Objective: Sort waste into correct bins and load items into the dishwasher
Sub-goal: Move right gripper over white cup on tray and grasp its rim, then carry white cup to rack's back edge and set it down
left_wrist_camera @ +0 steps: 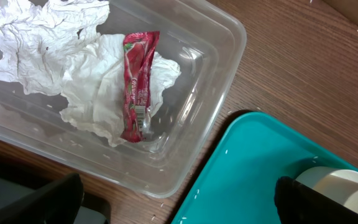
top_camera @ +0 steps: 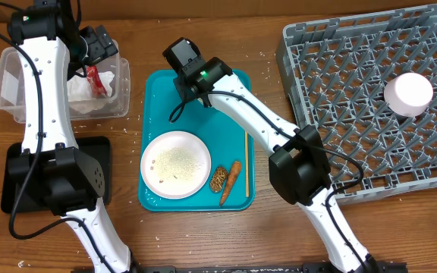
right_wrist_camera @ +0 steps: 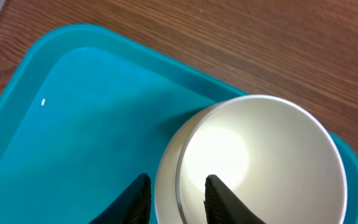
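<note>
A white cup (right_wrist_camera: 272,155) stands upright in the far corner of the teal tray (right_wrist_camera: 73,112). My right gripper (right_wrist_camera: 178,193) straddles its rim, one finger outside and one inside, the jaws narrow but not pressed on the wall. Over the clear tub (left_wrist_camera: 216,56), my left gripper (left_wrist_camera: 176,202) is open and empty. In the tub lie the red wrapper (left_wrist_camera: 138,84) and crumpled paper (left_wrist_camera: 42,43). On the tray sit the plate (top_camera: 176,164) with rice grains, a brown lump (top_camera: 219,179), a carrot stick (top_camera: 230,182) and a chopstick (top_camera: 248,165).
The grey dish rack (top_camera: 355,114) fills the right side, with a white bowl (top_camera: 409,93) upside down in it. The black tray (top_camera: 97,152) lies at the left, partly under the left arm. Stray rice grains dot the wood around the teal tray.
</note>
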`<state>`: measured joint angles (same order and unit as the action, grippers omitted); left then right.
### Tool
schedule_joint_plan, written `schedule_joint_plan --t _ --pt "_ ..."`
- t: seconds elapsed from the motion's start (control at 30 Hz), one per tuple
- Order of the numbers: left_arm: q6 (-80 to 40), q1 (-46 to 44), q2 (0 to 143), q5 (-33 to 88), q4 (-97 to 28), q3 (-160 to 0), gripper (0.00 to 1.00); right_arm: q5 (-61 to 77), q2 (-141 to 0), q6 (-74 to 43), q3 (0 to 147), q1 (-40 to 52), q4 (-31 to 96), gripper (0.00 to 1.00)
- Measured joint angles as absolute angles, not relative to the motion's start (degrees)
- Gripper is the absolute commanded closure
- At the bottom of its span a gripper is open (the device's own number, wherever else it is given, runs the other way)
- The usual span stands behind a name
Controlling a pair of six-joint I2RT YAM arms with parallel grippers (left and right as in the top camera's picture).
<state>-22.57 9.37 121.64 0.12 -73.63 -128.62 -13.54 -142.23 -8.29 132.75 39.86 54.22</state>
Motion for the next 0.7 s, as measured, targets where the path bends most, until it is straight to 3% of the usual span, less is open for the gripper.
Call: schedule_joint_plan --t 0.1,0.27,0.7 --pt "-22.6 9.4 121.6 0.1 -73.6 -128.6 0.00 -13.6 -142.6 -8.2 132.7 39.8 54.5 0.78" --pt "-22.6 9.4 121.6 0.1 -73.6 -128.6 0.00 -13.7 -143.2 -8.1 132.8 39.8 54.8 0.96" --pt "-22.6 9.4 121.6 0.1 -73.6 -128.6 0.00 -15.9 -142.3 -10.7 141.6 39.5 63.2 0.96"
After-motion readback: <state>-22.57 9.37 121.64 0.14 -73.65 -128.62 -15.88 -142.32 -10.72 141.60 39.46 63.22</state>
